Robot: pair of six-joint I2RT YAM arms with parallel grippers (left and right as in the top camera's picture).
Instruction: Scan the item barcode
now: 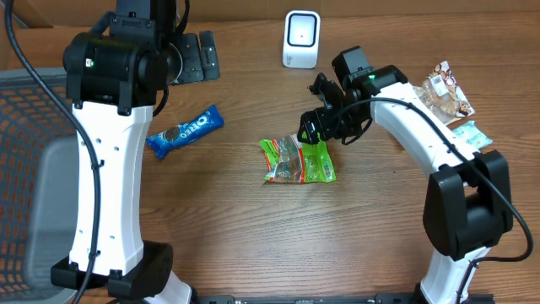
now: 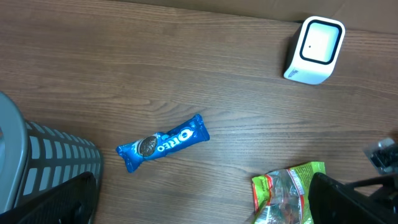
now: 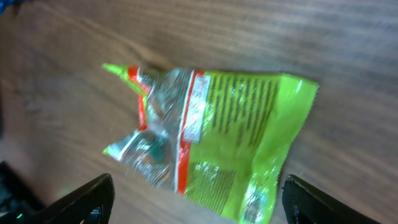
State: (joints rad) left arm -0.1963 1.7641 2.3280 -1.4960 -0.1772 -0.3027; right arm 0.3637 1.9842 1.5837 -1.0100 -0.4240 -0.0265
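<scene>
left jaws and right jaws gape, empty; we should clamp the green snack packet (image 3: 230, 124) between the right jaws by its edge, barcode uncovered.

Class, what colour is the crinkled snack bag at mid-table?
Crinkled plastic snack bag: bright green with red-orange stripes, clearest in the right wrist view.

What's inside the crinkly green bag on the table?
The green bag has a see-through part, and something darkish shows through it, too blurry to name. The printed green side covers the rest, so whatever else is inside is hidden.
</scene>
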